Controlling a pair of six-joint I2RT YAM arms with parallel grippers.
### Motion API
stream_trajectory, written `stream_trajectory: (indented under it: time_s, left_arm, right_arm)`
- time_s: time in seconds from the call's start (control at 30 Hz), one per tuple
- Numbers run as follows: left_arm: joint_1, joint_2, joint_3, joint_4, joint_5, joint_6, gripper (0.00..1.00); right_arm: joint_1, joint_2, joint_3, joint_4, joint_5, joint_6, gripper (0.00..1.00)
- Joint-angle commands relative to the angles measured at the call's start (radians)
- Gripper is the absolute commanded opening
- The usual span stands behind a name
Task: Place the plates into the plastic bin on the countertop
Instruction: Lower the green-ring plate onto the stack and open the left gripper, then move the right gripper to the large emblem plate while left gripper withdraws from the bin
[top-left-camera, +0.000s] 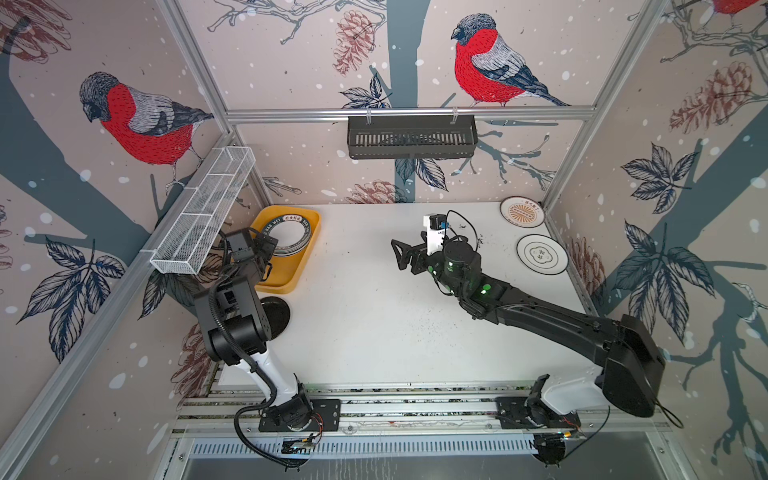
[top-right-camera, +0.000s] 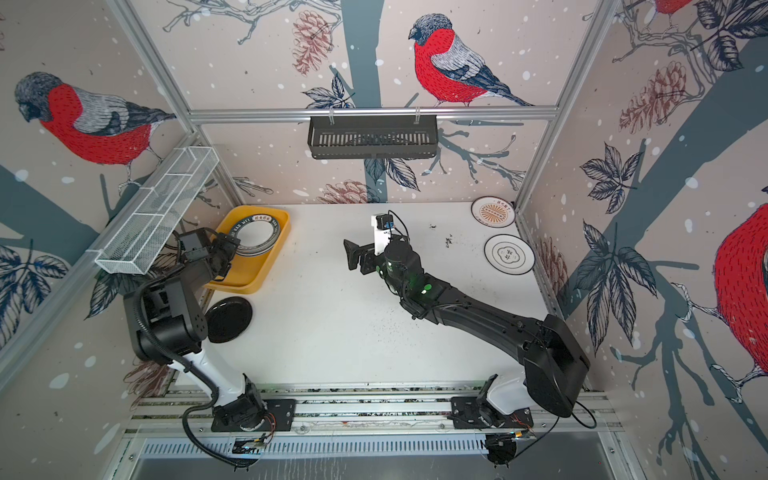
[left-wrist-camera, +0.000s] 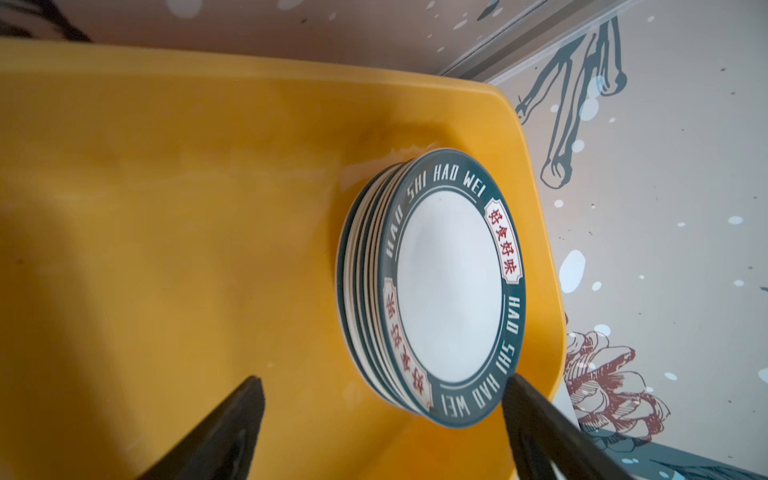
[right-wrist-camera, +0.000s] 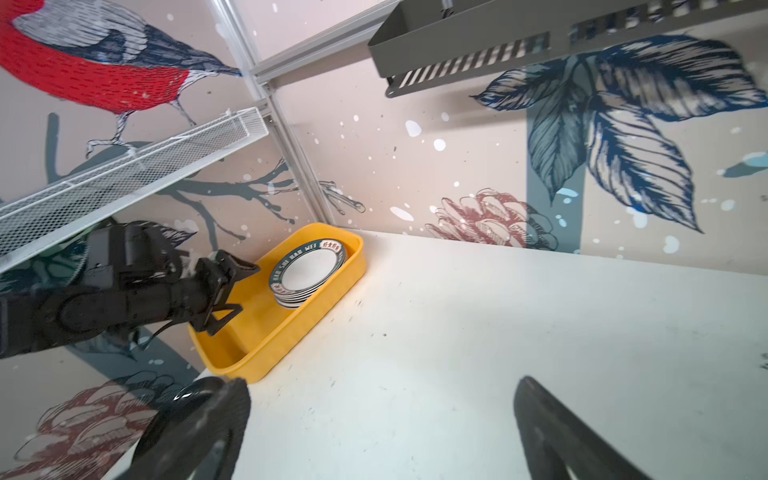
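Observation:
The yellow plastic bin (top-left-camera: 289, 272) (top-right-camera: 253, 274) (left-wrist-camera: 187, 208) (right-wrist-camera: 266, 332) stands at the countertop's (top-left-camera: 374, 324) far left. A stack of several plates (top-left-camera: 293, 236) (top-right-camera: 255, 237) (left-wrist-camera: 449, 286) (right-wrist-camera: 307, 272) with dark lettered rings lies in its far end. My left gripper (top-left-camera: 264, 254) (top-right-camera: 220, 254) (left-wrist-camera: 384, 380) (right-wrist-camera: 232, 286) hovers open over the bin, one finger beside the top plate's rim, nothing held. A black plate (top-left-camera: 276, 316) (top-right-camera: 229, 319) (right-wrist-camera: 187, 395) lies near the bin. A sunburst plate (top-left-camera: 522, 212) (top-right-camera: 493, 212) and an emblem plate (top-left-camera: 542, 254) (top-right-camera: 508, 254) lie far right. My right gripper (top-left-camera: 399, 254) (top-right-camera: 351, 254) (right-wrist-camera: 382, 383) is open and empty mid-table.
A white wire-mesh basket (top-left-camera: 203, 212) hangs on the left wall above the bin and my left arm. A black slotted rack (top-left-camera: 411, 137) hangs on the back wall. Aluminium rails (top-left-camera: 415, 399) carry both arm bases along the front edge.

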Motion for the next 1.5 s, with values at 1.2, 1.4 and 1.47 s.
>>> stream_trajectory:
  time_s: [1.2, 1.4, 1.47]
  left_arm:
    - [-0.750, -0.147, -0.069, 0.285, 0.301, 0.248, 0.96]
    - [-0.874, -0.027, 0.018, 0.312, 0.330, 0.228, 0.96]
    - [-0.905, 0.007, 0.051, 0.304, 0.337, 0.229, 0.96]
  right_arm:
    - [-0.919, -0.106, -0.248, -0.092, -0.070, 0.250, 1.00]
    - [-1.111, -0.006, -0.245, -0.029, -0.152, 0.226, 1.00]
    - [-1.175, 0.048, -0.217, -0.034, -0.218, 0.212, 1.00]
